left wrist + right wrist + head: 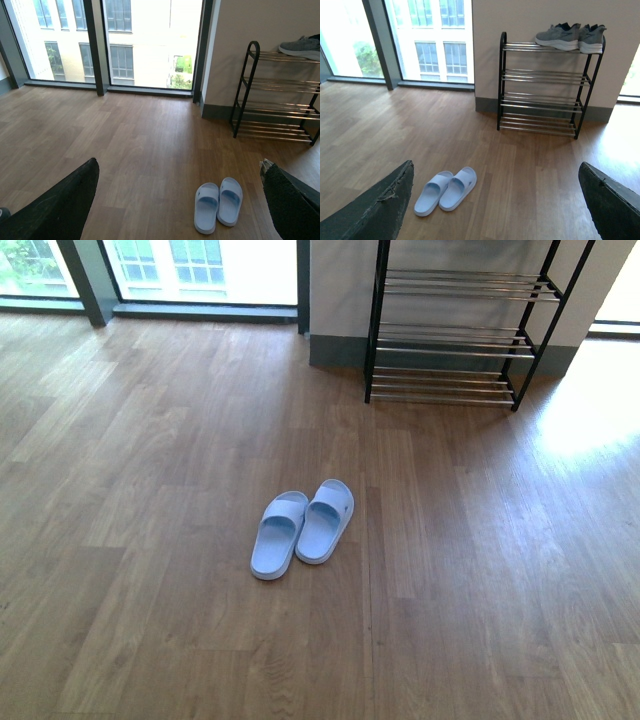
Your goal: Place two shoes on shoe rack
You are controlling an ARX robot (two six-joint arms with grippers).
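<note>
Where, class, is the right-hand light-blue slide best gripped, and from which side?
Probably the strap of that light-blue slide, from above, one jaw slipped under from the heel side: the strap forms a raised arch, and its twin lies close alongside.

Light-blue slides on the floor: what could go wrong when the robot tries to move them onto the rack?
1. The slides lie side by side, touching, so gripping one may drag or turn the other.
2. The shoe rack has shelves of thin rods with gaps; a slide set down tilted could slip or hang through.
3. The grey sneakers occupy much of the top shelf; placing a slide there might knock them.
</note>
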